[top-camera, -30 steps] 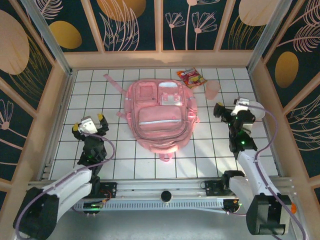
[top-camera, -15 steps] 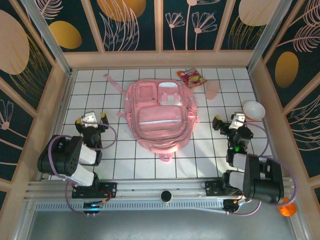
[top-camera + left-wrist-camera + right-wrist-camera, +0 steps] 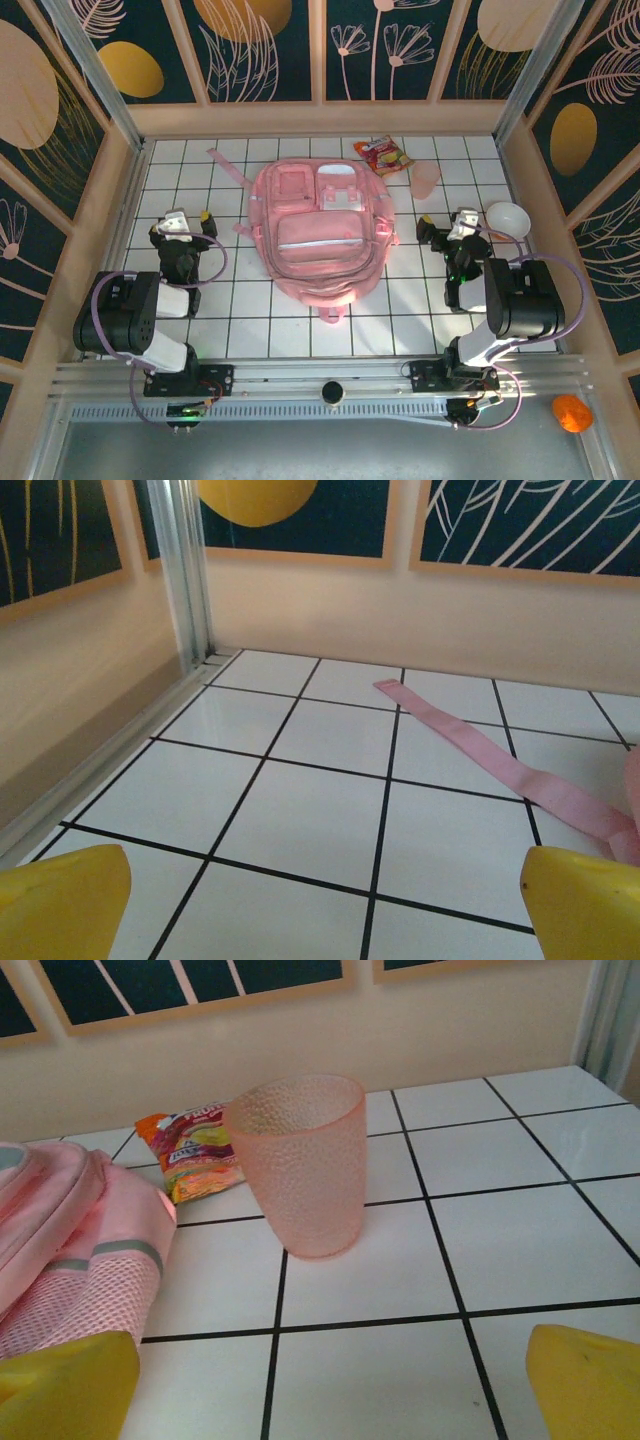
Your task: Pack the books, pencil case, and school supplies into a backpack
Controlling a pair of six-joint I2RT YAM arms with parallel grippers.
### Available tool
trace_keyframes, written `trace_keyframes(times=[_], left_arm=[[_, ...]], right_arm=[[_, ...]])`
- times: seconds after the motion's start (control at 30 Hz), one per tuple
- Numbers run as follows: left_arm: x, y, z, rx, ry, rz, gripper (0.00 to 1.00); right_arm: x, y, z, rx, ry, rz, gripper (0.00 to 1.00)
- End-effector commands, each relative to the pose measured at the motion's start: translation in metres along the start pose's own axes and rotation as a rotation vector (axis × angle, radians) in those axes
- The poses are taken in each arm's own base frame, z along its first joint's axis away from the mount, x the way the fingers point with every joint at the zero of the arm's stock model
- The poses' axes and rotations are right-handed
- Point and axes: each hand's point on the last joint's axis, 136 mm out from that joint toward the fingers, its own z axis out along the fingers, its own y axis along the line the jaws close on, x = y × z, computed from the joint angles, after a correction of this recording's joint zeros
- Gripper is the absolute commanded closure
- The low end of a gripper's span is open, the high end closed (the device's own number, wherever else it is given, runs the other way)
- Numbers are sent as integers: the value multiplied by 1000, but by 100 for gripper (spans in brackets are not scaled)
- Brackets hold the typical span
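pink backpack, dimpled pink cup, black-gridded white table.

No legible text anywhere. Only print is on the red-orange crinkly snack packet, lying on the white tiled worktop ahead and left of the right claw. It has a pale lettering band across the front, too blurred to read. Same packet from the top camera: print too small.

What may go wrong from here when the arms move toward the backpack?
1. The open right gripper faces the upright pink cup; pushing straight ahead may tip it.
2. A loose backpack strap lies flat ahead of the open left gripper; a low sweep might snag and drag it.
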Motion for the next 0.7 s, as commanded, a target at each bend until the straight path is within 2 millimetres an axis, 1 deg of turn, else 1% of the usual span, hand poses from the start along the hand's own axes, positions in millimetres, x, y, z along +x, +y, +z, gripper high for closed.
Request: trace_keyframes(times=[0.0,0.67], left_arm=[[-7,-5,3,29,-19,-10,1],[-7,-5,3,28,-16,-10,1]], right_arm=[[-15,-5,2,34,-55,-4,1],[-15,-5,2,35,-56,-3,1]])
